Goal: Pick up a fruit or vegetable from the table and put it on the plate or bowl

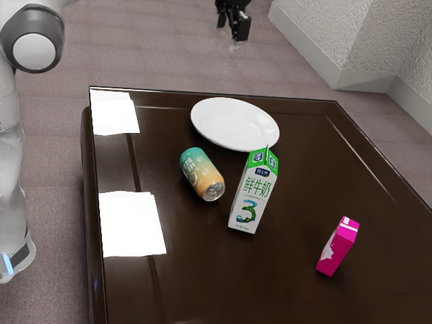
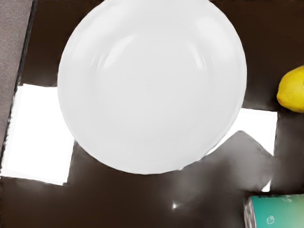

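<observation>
A white plate [image 1: 235,124] lies on the dark table [image 1: 304,283], toward its far side. My gripper [image 1: 233,27] hangs high above the plate's far edge, open, with nothing between its fingers. In the wrist view the plate [image 2: 152,85] sits directly under my hand. Beside the plate, a yellow lemon [image 2: 292,90] rests on the table at that view's edge.
A teal and orange can [image 1: 202,174] lies on its side in front of the plate; its end [image 2: 275,211] appears in the wrist view. A green and white milk carton [image 1: 254,192] stands upright beside it. A small pink carton [image 1: 337,246] stands near the front right.
</observation>
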### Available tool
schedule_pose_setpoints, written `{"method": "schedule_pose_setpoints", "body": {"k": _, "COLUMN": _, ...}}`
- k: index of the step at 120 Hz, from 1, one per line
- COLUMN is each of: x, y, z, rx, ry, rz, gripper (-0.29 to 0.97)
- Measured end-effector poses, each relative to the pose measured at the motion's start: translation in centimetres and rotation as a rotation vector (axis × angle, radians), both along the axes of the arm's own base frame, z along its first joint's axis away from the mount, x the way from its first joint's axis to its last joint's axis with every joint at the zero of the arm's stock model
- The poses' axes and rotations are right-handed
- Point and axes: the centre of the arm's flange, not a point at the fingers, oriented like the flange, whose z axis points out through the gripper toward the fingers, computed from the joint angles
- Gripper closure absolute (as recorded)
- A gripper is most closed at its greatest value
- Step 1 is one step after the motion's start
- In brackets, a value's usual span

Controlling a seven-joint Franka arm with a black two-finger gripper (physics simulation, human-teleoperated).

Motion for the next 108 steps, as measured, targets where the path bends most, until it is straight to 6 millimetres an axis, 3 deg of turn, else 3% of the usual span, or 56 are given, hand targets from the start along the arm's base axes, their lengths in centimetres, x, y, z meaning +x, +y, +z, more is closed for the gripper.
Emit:
{"method": "schedule_pose_setpoints", "body": {"k": 6, "x": 0.3, "y": -0.8, "z": 0.1, "rx": 0.013, "ry": 0.011, "rz": -0.010, "gripper": 0.00}}
{"method": "schedule_pose_setpoints", "body": {"k": 17, "x": 1.5, "y": -2.9, "z": -2.0, "rx": 0.007, "ry": 0.070, "rz": -0.047, "gripper": 0.00}}
{"method": "schedule_pose_setpoints", "body": {"k": 38, "x": 3.1, "y": -10.4, "z": -5.5, "rx": -0.029, "ry": 0.169, "rz": -0.180, "gripper": 0.00}}
{"method": "schedule_pose_setpoints", "body": {"k": 58, "x": 1.9, "y": -13.8, "z": -6.9, "rx": -0.077, "ry": 0.278, "rz": -0.239, "gripper": 0.00}}
{"method": "schedule_pose_setpoints", "body": {"k": 68, "x": -3.0, "y": -15.9, "z": -9.0, "rx": -0.098, "ry": 0.334, "rz": -0.334, "gripper": 0.00}}
{"method": "schedule_pose_setpoints", "body": {"k": 71, "x": -4.7, "y": -15.1, "z": -10.2, "rx": -0.108, "ry": 0.346, "rz": -0.347, "gripper": 0.00}}
{"method": "schedule_pose_setpoints", "body": {"k": 75, "x": -6.4, "y": -12.6, "z": -11.4, "rx": -0.125, "ry": 0.343, "rz": -0.327, "gripper": 0.00}}
{"method": "schedule_pose_setpoints", "body": {"k": 87, "x": -9.5, "y": -6.7, "z": -13.4, "rx": -0.155, "ry": 0.293, "rz": -0.301, "gripper": 0.00}}
{"method": "schedule_pose_setpoints", "body": {"k": 98, "x": -10.3, "y": -3.0, "z": -13.7, "rx": -0.149, "ry": 0.233, "rz": -0.323, "gripper": 0.00}}
{"method": "schedule_pose_setpoints", "body": {"k": 108, "x": -8.6, "y": -1.9, "z": -15.1, "rx": -0.127, "ry": 0.186, "rz": -0.404, "gripper": 0.00}}
